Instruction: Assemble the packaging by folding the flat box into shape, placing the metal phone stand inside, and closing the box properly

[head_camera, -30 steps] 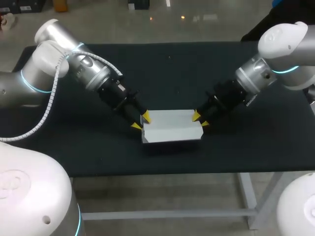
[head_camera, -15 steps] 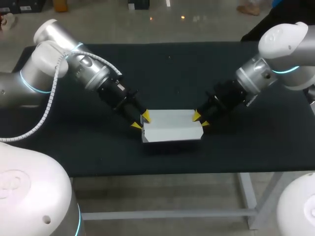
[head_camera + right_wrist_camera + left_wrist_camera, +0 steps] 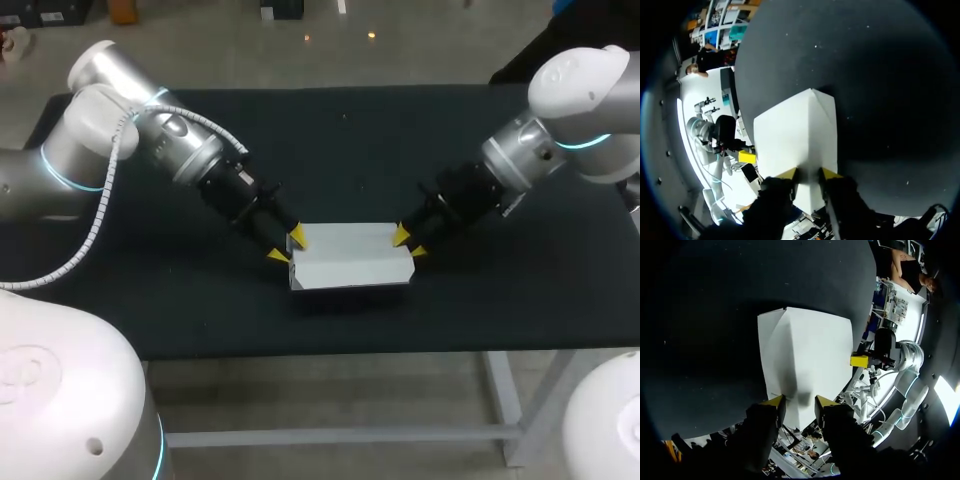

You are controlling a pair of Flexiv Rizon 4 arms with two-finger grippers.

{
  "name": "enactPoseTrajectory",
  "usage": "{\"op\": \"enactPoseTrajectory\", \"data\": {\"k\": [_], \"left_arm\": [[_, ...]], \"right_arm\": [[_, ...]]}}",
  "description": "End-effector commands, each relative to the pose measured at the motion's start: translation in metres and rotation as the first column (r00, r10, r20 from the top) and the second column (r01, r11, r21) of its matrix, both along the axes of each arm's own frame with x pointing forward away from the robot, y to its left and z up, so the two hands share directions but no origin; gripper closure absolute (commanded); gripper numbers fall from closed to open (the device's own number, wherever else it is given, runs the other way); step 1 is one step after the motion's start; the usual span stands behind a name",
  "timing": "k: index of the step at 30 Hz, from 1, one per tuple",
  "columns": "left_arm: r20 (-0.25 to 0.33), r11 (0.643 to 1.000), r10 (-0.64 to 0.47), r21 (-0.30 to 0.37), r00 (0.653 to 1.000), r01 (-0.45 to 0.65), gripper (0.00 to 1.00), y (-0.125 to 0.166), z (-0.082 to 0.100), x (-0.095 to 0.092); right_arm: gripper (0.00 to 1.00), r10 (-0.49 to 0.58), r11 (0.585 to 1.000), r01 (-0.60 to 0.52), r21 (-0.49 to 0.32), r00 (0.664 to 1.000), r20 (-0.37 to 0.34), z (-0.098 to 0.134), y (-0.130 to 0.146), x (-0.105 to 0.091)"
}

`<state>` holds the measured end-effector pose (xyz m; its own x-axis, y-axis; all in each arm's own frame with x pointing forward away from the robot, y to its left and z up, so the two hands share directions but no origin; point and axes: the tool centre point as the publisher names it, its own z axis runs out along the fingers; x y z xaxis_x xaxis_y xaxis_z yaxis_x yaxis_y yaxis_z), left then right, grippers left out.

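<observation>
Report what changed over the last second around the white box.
Nothing visibly changed. The left pincer and the right pincer stay clamped on opposite ends of the white cardboard box. The box lies in the same spot on the dark table, and both arms keep their poses.

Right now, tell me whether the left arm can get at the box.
Yes, it looks so: the left gripper sits at the left end of the box, seemingly shut on an edge there, and nothing stands between them.
</observation>
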<state>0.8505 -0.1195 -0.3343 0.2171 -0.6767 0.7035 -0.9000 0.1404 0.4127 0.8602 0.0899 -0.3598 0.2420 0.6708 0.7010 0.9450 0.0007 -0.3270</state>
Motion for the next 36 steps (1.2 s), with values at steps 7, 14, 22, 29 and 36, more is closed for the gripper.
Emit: {"op": "enactPoseTrajectory", "data": {"k": [7,14,22,29,36], "left_arm": [[0.000,1.000,0.014,0.006,1.000,-0.014,0.60,-0.002,0.002,-0.001],[-0.002,1.000,0.022,0.013,1.000,-0.022,0.60,0.001,0.003,-0.001],[-0.007,1.000,0.025,0.019,1.000,-0.025,0.59,0.002,0.003,-0.001],[-0.004,0.999,0.026,0.020,1.000,-0.026,0.60,0.003,0.007,-0.003],[-0.005,1.000,0.018,0.020,1.000,-0.018,0.60,0.000,0.009,-0.002]], "right_arm": [[0.70,0.005,1.000,-0.005,0.006,1.000,-0.010,0.000,0.003,0.001],[0.70,0.007,1.000,-0.007,0.004,1.000,-0.014,0.001,0.001,0.001],[0.70,0.013,1.000,-0.013,0.002,1.000,-0.020,0.002,-0.003,0.000],[0.69,0.022,1.000,-0.021,0.009,0.999,-0.027,0.006,-0.006,0.000],[0.69,0.035,0.999,-0.034,0.018,0.999,-0.027,0.009,-0.002,0.000]]}}
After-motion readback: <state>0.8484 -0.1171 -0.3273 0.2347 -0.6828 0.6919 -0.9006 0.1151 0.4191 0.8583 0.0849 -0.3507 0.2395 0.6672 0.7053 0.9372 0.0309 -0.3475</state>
